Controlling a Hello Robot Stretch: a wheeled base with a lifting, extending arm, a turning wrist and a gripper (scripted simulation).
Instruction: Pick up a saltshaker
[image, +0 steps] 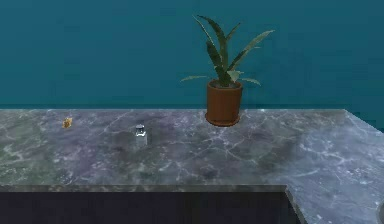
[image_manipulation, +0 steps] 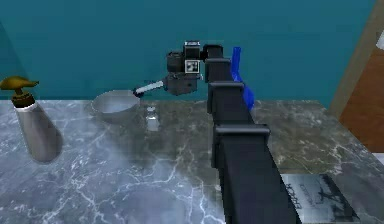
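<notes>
Gripper (image_manipulation: 146, 91) at marble counter (image_manipulation: 90, 170); spread or pressed, can't tell.
Saltshaker (image_manipulation: 152, 120) at its 6 o'clock, arm side view; grey bowl (image_manipulation: 115, 106) at shaker's 10. Holding anything: unclear.

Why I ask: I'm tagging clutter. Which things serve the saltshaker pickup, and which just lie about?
Job: small clear glass shaker with silvery cap; a similar small clear shaker in the forward view.
Lying about: round grey bowl; pale pump bottle with gold top; leafy green plant in terracotta pot; tiny yellowish lump.
</notes>
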